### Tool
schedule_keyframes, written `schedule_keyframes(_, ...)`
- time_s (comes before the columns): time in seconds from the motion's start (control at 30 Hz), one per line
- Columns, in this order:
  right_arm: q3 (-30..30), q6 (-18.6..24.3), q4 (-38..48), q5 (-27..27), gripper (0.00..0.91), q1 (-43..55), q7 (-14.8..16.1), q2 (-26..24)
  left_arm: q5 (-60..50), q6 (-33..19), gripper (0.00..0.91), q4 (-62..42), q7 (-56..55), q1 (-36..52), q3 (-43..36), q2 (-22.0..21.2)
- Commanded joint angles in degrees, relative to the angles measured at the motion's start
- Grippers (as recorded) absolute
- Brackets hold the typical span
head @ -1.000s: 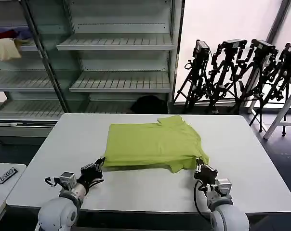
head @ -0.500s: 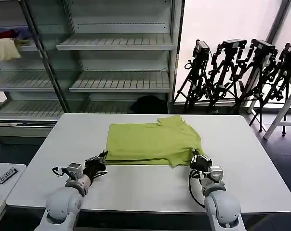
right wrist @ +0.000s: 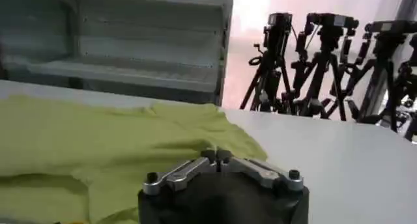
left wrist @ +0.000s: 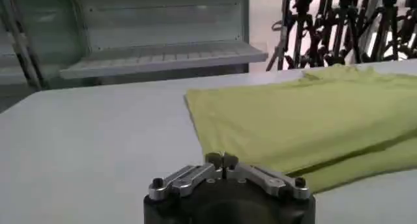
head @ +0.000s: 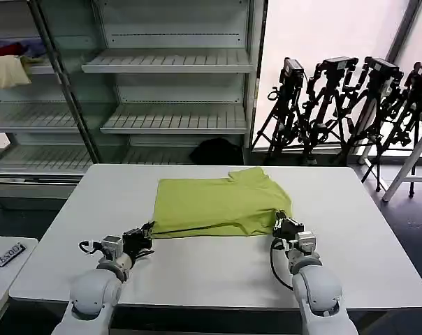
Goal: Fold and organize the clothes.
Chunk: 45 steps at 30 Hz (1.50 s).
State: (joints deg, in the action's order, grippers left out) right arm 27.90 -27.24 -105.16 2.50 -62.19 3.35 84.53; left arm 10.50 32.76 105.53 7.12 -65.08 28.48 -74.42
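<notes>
The clothes are one lime yellow-green shirt (head: 218,206) lying flat on the white table (head: 211,276), with its collar toward the far right. My left gripper (head: 147,230) is at the shirt's near left corner, and its fingers are opening at the hem. At the near right corner my right gripper (head: 279,225) is open at the fabric by the sleeve. In the left wrist view the half-open left gripper (left wrist: 221,159) meets the shirt (left wrist: 313,121) at its edge. In the right wrist view the right gripper (right wrist: 215,155) is open at the shirt's edge.
Grey shelving (head: 176,118) stands behind the table, with a cream cloth (head: 8,70) and a red cloth (head: 8,50) on its upper left shelf. Black camera tripods (head: 351,105) crowd the back right. A low side table (head: 1,262) sits at the left.
Both grippers have moved away from the table's near edge, carrying the shirt's near hem with them. The right sleeve flap that stuck out toward me is now tucked in.
</notes>
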Motion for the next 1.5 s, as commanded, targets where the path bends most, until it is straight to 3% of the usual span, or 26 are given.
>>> schedule_keyframes(0.03, 0.0, 0.2, 0.7, 1.1, 0.907, 0.8, 0.1, 0.0, -1.4, -0.6, 0.907, -0.4, -0.1, 0.4, -0.1, -0.1)
schedule_keyframes(0.43, 1.2, -1.4, -1.2, 1.4, 0.907, -0.2, 0.8, -0.6, -0.7, -0.5, 0.907, 1.4, -0.9, 0.3, 1.8, 0.1)
schedule_keyframes(0.77, 5.8, -2.8, -7.9, -4.2, 0.907, -8.4, 2.0, -3.7, 1.9, -0.6, 0.907, 5.3, -0.3, -6.2, 3.1, 1.8)
schedule_keyframes(1.33, 7.9, -1.2, -5.2, -6.1, 0.907, -9.4, 1.0, -3.6, 3.7, -1.9, 0.907, 4.2, 0.4, -8.9, 2.5, 0.7)
schedule_keyframes(1.5, 7.5, -1.1, -3.7, -6.1, 0.715, -9.0, 1.0, -3.3, 3.7, -2.0, 0.907, 3.5, 0.3, -8.6, 2.0, 0.7)
